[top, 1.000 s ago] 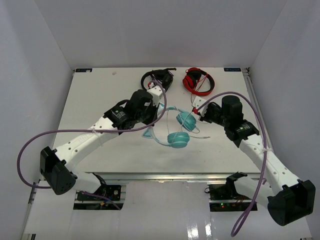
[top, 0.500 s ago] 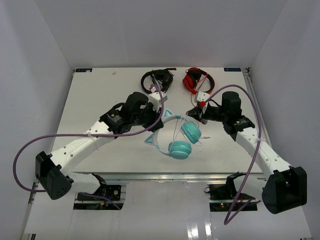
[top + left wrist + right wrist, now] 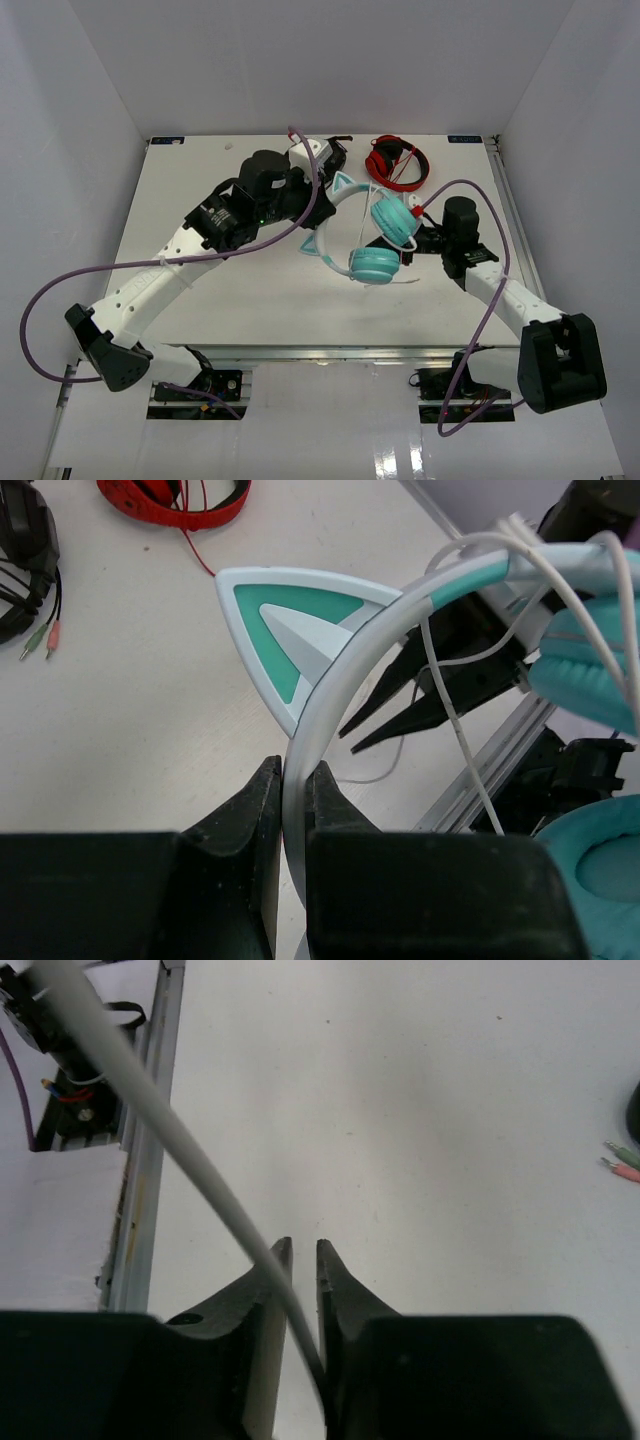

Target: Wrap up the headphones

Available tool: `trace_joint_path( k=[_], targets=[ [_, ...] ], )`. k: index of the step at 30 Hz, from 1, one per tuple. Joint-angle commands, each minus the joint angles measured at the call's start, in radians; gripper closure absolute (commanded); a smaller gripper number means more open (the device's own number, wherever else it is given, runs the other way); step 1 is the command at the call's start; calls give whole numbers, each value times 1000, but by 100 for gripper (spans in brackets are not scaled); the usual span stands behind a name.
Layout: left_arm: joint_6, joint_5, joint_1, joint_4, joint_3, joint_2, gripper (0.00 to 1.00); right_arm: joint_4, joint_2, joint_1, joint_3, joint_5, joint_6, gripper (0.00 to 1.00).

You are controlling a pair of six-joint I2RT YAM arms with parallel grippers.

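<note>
The teal headphones (image 3: 372, 240) hang above the table, cat-eared headband up and the two round cups (image 3: 392, 218) below it. My left gripper (image 3: 322, 172) is shut on the white headband (image 3: 330, 690); in the left wrist view both fingers press the band just below a cat ear (image 3: 290, 630). The thin white cable (image 3: 455, 720) loops over the headband and trails down. My right gripper (image 3: 412, 238) sits right of the cups. In the right wrist view its gripper (image 3: 304, 1250) stands slightly open, and the cable (image 3: 170, 1125) runs through the narrow gap.
Black headphones (image 3: 25, 550) and red headphones (image 3: 395, 162) lie at the table's back edge, behind the lifted pair. A pair of jack plugs (image 3: 622, 1165) lies on the white tabletop. The table's metal rail (image 3: 140, 1190) runs along one side.
My left gripper has carried the headphones up and toward the back, off the table. The right gripper has drawn in beside the cups, and its jaws have parted a little round the cable.
</note>
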Motion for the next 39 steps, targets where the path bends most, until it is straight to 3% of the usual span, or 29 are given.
trace_joint_path(
  k=[1, 3, 5, 8, 10, 12, 14, 19, 28, 39],
  targets=[
    [-79, -6, -6, 24, 140, 51, 100, 214, 71, -3, 23, -85, 173, 67],
    [-85, -7, -6, 8, 176, 74, 100, 283, 112, 0, 27, -67, 213, 55],
    [-93, -19, -6, -10, 216, 90, 100, 397, 184, 3, 38, -57, 284, 51],
    [-108, -57, -6, -15, 248, 104, 100, 644, 277, 7, 26, -65, 479, 50],
    [-126, -114, -6, -13, 275, 103, 100, 968, 364, 10, 3, -70, 729, 51],
    [-135, -169, -6, -10, 296, 101, 100, 1183, 454, 10, -22, -69, 970, 52],
    [-146, -246, -6, -11, 321, 99, 100, 1272, 480, 10, -33, -72, 1006, 53],
    [-153, -369, -3, 7, 359, 82, 100, 1109, 439, 11, -75, -61, 873, 55],
    [-181, -462, 12, 59, 359, 51, 100, 542, 288, 71, -83, 24, 432, 62],
    [-171, -506, 35, 54, 398, 41, 100, 352, 223, 81, -84, 71, 276, 65]
  ],
)
